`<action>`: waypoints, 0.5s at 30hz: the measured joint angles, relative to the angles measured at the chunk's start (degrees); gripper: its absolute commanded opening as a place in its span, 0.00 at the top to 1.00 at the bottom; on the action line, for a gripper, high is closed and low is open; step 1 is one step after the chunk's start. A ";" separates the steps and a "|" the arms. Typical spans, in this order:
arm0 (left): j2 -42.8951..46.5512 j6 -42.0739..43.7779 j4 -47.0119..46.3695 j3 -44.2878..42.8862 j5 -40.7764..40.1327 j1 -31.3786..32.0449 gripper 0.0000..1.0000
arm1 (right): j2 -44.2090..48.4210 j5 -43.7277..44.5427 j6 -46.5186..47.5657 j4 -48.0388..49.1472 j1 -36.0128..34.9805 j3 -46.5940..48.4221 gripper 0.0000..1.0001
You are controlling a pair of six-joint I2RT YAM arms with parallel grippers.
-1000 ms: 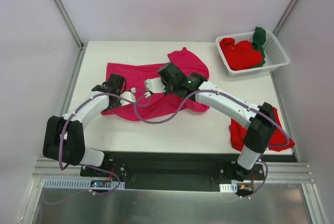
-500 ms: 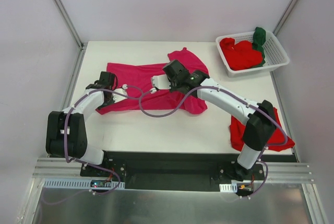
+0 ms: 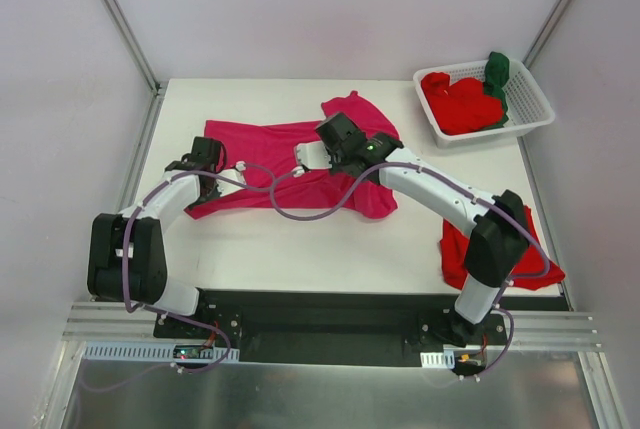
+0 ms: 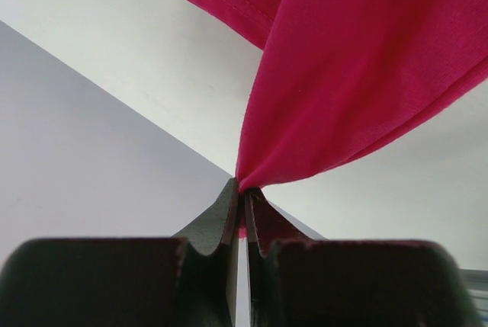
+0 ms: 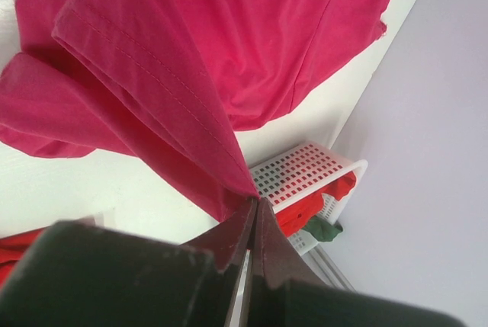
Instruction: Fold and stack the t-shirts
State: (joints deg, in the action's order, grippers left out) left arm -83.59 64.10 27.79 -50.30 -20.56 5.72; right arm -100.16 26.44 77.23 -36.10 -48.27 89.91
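Note:
A magenta-pink t-shirt (image 3: 262,141) lies spread across the middle of the table. My left gripper (image 3: 210,153) is at its left edge, shut on a pinch of the magenta cloth (image 4: 358,60) that fans out from the closed tips (image 4: 242,188). My right gripper (image 3: 335,135) is over the shirt's right part, shut on a hemmed fold of the same shirt (image 5: 229,37) at its tips (image 5: 255,201). Red t-shirts (image 3: 460,104) and a dark green one (image 3: 497,74) sit in the basket. Another red t-shirt (image 3: 456,254) lies at the near right, partly under my right arm.
The white slotted basket (image 3: 532,99) stands at the back right corner; the right wrist view also shows the basket (image 5: 305,171). Grey walls with metal posts close in the table's left, right and far sides. Purple cables loop over the shirt's near part.
Both grippers moved apart with the cloth, the left one leftward. The shirt's near edge has been drawn back, so it covers less of the table's front.

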 measured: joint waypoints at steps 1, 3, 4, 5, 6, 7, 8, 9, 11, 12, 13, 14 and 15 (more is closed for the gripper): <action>0.15 0.02 -0.02 0.00 0.02 0.26 1.00 | 0.00 0.11 0.20 0.20 0.24 -0.22 0.99; 0.46 0.02 -0.02 0.00 0.17 0.59 1.00 | 0.00 0.33 0.46 0.42 0.90 -0.66 0.99; 0.59 0.04 -0.07 -0.04 0.28 0.79 1.00 | 0.00 0.44 0.74 0.39 1.38 -0.92 0.99; 0.68 0.04 -0.04 -0.09 0.42 1.07 1.00 | 0.00 0.61 0.96 0.44 1.95 -1.20 0.99; 0.68 0.07 -0.02 -0.24 0.48 1.22 1.00 | 0.00 0.81 1.16 0.48 2.64 -1.44 0.99; 0.68 0.09 -0.04 -0.48 0.52 1.49 1.00 | 0.00 1.03 1.42 0.52 3.32 -1.66 0.99; 0.68 0.11 -0.02 -0.81 0.52 1.64 1.00 | 0.00 1.29 1.64 0.57 4.02 -1.77 0.99; 0.68 0.13 -0.04 -1.18 0.55 1.86 1.00 | 0.00 1.46 1.81 0.70 4.76 -1.99 0.99; 0.66 0.24 -0.07 -2.01 0.52 2.21 1.00 | 0.02 1.81 2.25 0.94 5.88 -2.45 0.99; 0.66 0.28 -0.09 -2.45 0.52 2.27 1.00 | 0.02 1.92 2.54 1.01 6.49 -2.82 0.99; 0.61 0.31 -0.11 -2.95 0.50 2.51 1.00 | 0.04 2.05 2.80 1.14 6.99 -3.26 0.99; 0.52 0.37 -0.11 -3.26 0.52 2.73 1.00 | 0.11 2.14 2.99 1.16 7.39 -3.67 0.99; 0.42 0.44 -0.15 -3.61 0.52 2.97 1.00 | 0.13 2.23 3.21 1.18 7.78 -4.11 0.99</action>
State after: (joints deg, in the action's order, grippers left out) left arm -83.18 64.53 27.64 -53.91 -20.03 8.69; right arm -100.03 28.67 80.44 -34.92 -40.49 85.80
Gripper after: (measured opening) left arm 0.010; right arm 0.016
